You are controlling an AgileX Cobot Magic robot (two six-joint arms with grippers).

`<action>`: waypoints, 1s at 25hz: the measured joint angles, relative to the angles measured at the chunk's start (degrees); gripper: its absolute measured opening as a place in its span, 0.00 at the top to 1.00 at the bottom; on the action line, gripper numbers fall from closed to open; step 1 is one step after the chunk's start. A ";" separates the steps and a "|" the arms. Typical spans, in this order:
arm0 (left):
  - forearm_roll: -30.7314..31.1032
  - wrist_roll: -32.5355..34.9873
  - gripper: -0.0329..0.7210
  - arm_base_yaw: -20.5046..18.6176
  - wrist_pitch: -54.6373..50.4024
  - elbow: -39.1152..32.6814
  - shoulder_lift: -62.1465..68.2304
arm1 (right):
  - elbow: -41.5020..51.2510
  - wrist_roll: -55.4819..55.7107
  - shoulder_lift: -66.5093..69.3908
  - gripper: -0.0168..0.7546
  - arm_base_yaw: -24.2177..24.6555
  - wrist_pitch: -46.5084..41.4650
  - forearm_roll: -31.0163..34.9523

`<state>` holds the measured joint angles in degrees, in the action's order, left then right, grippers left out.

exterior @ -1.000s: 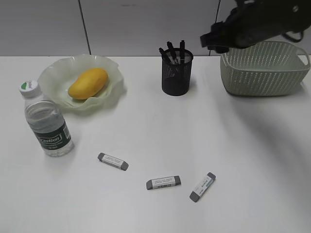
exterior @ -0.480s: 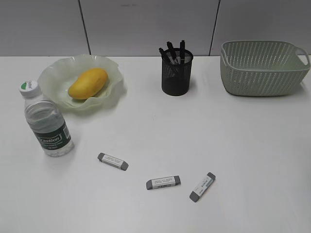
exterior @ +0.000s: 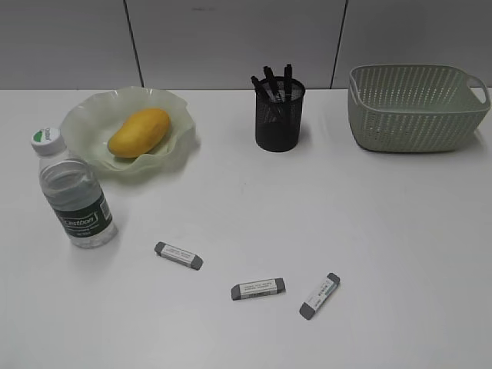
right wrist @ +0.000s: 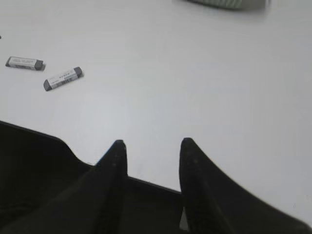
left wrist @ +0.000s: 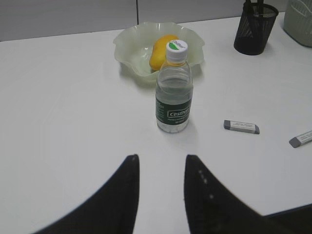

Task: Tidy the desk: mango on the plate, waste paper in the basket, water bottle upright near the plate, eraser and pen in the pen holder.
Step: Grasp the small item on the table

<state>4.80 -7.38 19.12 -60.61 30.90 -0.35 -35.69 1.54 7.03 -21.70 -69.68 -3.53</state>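
The mango lies on the green glass plate at the back left. The water bottle stands upright in front of the plate; it also shows in the left wrist view. The black pen holder holds several pens. Three grey erasers lie on the desk: left, middle, right. The basket stands at the back right; no waste paper shows. My left gripper is open and empty, short of the bottle. My right gripper is open and empty over bare desk. Neither arm shows in the exterior view.
The desk runs back to a grey panelled wall. In the right wrist view two erasers lie far left and a dark edge crosses under the fingers.
One second ago the right arm hung over the basket at the back right. It has left the exterior view. Nothing on the desk has moved.
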 joint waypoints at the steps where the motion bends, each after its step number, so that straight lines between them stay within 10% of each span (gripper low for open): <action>1: 0.00 0.00 0.64 0.00 0.00 0.00 0.00 | 0.78 -0.44 -2.11 0.59 0.00 0.06 0.00; 20: -0.16 0.00 0.64 0.00 0.00 0.00 0.00 | 6.54 -1.54 -7.32 0.48 0.21 9.87 0.83; 25: -0.22 0.00 0.64 0.00 0.00 0.00 1.79 | 6.54 -1.54 -7.36 0.48 9.84 9.98 0.79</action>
<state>4.58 -7.38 19.12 -60.61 30.90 1.44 -29.14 0.00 -0.33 -11.86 -59.70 -2.74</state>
